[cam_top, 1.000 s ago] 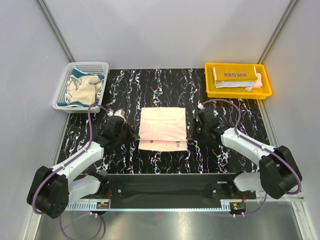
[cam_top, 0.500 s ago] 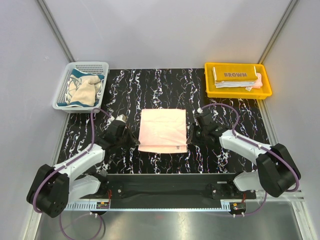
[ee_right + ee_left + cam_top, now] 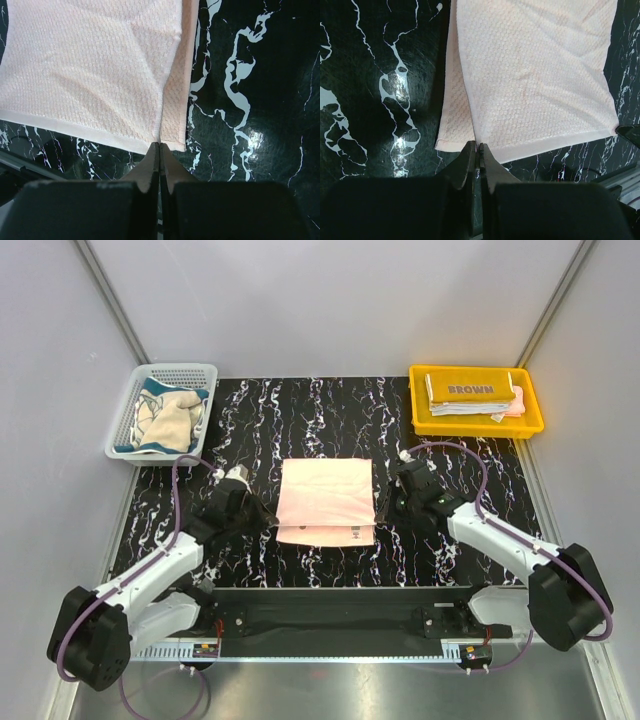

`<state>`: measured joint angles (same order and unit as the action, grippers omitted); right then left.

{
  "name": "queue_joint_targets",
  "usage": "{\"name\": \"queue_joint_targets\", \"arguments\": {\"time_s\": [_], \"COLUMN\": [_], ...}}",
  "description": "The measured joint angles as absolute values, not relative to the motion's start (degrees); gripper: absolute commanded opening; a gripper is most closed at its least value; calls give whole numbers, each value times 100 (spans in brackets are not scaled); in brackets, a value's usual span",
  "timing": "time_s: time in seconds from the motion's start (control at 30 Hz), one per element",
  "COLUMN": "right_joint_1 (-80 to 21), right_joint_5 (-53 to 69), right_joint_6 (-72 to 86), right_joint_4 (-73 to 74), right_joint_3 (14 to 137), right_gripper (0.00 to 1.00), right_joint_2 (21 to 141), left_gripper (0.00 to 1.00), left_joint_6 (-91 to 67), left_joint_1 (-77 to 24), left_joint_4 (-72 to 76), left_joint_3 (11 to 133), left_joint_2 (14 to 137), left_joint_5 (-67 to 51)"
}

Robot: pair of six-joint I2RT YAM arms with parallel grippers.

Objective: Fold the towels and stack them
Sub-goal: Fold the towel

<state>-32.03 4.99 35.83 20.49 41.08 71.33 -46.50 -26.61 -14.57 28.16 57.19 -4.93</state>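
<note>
Two layers showing on the pink towel (image 3: 325,495) right now. It's lying folded in the middle of the black marbled table (image 3: 250,410), and a strip of the bottom layer pokes out along the lower edge in the top view.

The left gripper (image 3: 476,150) is at the towel's lower left corner, fingers nearly together and pinching the corner of the top layer. The right gripper (image 3: 159,147) is at the lower right corner, fingers pressed fully together with the tips right on the top layer's corner. I can't tell whether any cloth is actually caught there.

Upper left of the frame: a white basket (image 3: 125,430) with a crumpled cream and teal towel (image 3: 165,418) in it. Upper right: a yellow tray (image 3: 420,425) holding a folded stack with the word "BROWN (image 3: 470,390)" on top.
</note>
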Motion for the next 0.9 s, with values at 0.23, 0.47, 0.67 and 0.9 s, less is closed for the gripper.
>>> {"name": "queue_joint_targets", "arguments": {"time_s": [0.23,0.47,0.67,0.9], "right_joint_1": [-3221,-3240,-3299,-3334], "right_joint_5": [508,572,674,716], "right_joint_6": [3605,3684,3765,3830], "right_joint_4": [2056,1855,1470,1271], "right_joint_3": [4053,3743,3472,3371], "right_gripper": [0,0,0,25], "right_joint_2": [7118,7179,7636,7894], "left_gripper": [0,0,4,25], "left_joint_6": [-4663,-4733,-4770,-4762], "left_joint_1": [-2661,-2681,-2705,-2714], "left_joint_4": [-1452,-1236,-939,-788], "left_joint_3": [2792,2497,2292,2248], "left_joint_2": [5710,5894,6405,6619], "left_joint_5": [-486,-519,-561,-578]}}
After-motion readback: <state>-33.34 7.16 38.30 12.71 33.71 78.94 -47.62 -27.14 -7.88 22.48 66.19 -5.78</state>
